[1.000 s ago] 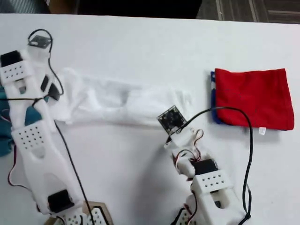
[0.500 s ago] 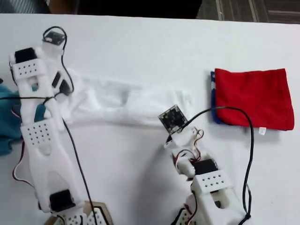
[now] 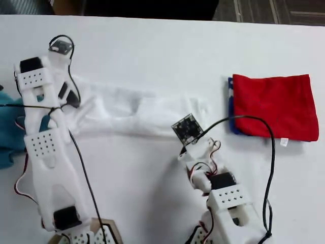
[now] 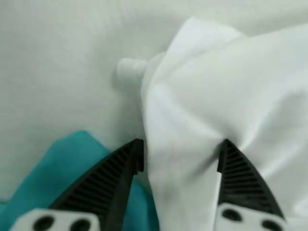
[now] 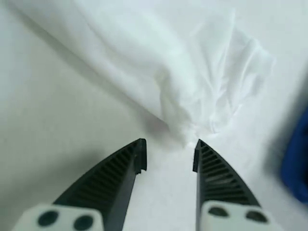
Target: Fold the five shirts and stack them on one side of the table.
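The right tool (image 5: 169, 144) is hovering, spread, just before the near edge of the white shirt (image 3: 137, 109), which is lying as a long rumpled band across the worktop (image 3: 152, 46). The left tool (image 4: 182, 149) is sitting spread astride its other end, beside a teal shirt (image 4: 77, 163). The cloth is looking soft, light and limp, so pinching both end corners together is seeming best. Since a second ago the left arm is reaching farther over that end.
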You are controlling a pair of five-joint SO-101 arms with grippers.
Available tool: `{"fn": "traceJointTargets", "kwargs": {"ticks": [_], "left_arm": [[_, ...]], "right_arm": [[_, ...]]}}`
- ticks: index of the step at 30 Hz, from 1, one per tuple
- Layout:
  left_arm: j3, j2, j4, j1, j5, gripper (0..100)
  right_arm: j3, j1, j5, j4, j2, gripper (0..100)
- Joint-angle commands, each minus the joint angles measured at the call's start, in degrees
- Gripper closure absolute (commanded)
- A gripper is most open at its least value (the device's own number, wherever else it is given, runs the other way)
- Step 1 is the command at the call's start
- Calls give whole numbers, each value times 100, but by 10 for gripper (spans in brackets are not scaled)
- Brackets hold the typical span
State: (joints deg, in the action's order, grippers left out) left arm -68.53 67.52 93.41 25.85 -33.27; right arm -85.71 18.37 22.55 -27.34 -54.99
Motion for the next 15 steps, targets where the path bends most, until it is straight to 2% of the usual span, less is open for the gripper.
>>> {"fn": "traceJointTargets", "kwargs": {"ticks": [1,4,9,15], "left_arm": [[48,26,316,-44,-158,734],[48,53,527,-26,-202,736],[-251,-26,519,440,26,736],[-655,-35,607,466,-167,736]], "right_arm": [[26,40,-44,66,-127,833],[26,40,-44,66,-127,833],[26,40,-44,66,-127,833],[26,40,-44,66,-127,833]]}}
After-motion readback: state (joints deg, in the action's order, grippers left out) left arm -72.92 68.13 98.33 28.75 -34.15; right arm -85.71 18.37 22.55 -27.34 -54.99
